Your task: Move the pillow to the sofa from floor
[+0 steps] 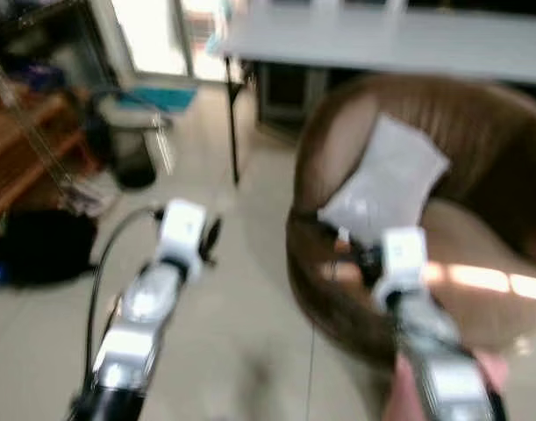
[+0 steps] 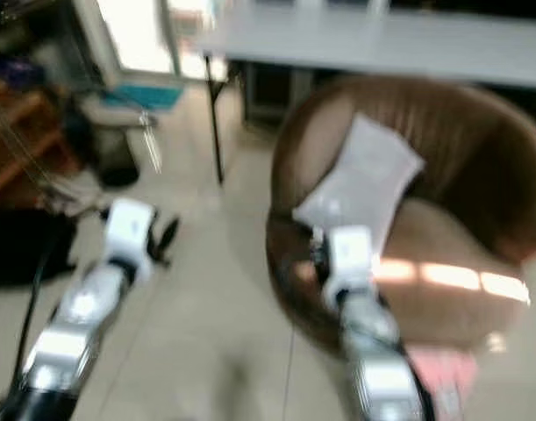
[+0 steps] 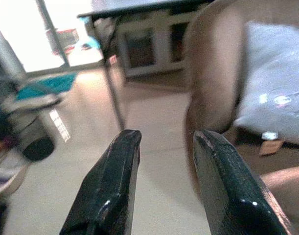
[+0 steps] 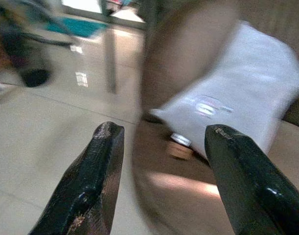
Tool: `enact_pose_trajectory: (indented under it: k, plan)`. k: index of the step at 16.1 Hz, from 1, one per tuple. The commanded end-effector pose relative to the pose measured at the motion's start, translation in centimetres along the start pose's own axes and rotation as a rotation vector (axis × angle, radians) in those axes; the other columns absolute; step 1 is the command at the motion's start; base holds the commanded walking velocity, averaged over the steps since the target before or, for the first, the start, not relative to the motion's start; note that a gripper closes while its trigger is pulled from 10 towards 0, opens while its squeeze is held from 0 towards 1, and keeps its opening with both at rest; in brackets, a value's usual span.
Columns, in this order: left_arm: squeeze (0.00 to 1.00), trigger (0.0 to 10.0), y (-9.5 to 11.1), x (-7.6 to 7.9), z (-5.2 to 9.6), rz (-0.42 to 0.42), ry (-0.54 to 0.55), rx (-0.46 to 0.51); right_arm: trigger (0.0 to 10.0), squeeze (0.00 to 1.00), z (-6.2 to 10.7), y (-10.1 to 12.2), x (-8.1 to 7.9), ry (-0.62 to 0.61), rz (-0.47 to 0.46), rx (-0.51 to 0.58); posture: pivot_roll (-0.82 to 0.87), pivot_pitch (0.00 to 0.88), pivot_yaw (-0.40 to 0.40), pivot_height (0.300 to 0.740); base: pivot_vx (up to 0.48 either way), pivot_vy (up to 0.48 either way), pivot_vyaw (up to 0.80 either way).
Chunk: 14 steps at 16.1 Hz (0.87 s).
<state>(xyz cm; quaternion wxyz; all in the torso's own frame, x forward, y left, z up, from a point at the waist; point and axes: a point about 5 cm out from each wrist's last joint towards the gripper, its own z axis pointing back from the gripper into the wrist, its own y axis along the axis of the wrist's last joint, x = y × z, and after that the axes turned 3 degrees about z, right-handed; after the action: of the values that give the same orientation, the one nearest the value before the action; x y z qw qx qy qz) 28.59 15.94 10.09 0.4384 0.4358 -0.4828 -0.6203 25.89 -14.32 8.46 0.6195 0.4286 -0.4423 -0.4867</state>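
So going left to right: there's a wooden shelf unit (image 1: 26, 149) and a dark bag (image 1: 39, 246) on the pale tiled floor (image 1: 241, 289), plus a small bin (image 1: 132, 145) near a bright doorway.

The left gripper (image 3: 161, 142) hovers over the floor with its fingers spread and nothing between them.

Behind it runs a long grey table on black legs (image 1: 382, 39).

The right gripper (image 4: 161, 137) sits just in front of the round brown tub-shaped sofa chair (image 1: 504, 158), jaws wide apart and empty.

The white rectangular pillow (image 1: 386, 180) is already on the seat, leaning against the backrest, but the pink one is still on the floor, so I'd say the placing step isn't done.

Next move is probably picking up the pink pillow and putting it on the chair.

Everything's pretty blurry, though.
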Motion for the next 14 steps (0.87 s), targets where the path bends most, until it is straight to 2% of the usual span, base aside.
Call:
enact_pose_trajectory:
  k: [1, 3, 14]
  plan:
    - [0.00, 10.0, 0.7, 0.2, -0.3, -0.012, -0.007, 0.025, 10.0, 0.00, 0.1, 0.0, 0.5, -0.015, 0.013, -0.002, -0.06, 0.015, 0.041, 0.740, 0.000, -0.480, 0.00]
    - [0.00, 10.0, 0.7, 0.3, -0.3, -0.012, -0.010, 0.024, 10.0, 0.00, 0.1, -0.3, 0.7, -0.037, -0.015, -0.016, -0.06, 0.011, 0.040, 0.740, 0.000, -0.480, 0.00]
    - [0.00, 10.0, 0.4, 0.6, -0.2, -0.015, -0.029, 0.016, 10.0, 0.00, 0.4, -1.1, 0.5, -0.015, -0.003, -0.054, -0.06, 0.015, 0.041, 0.740, 0.000, -0.480, 0.00]
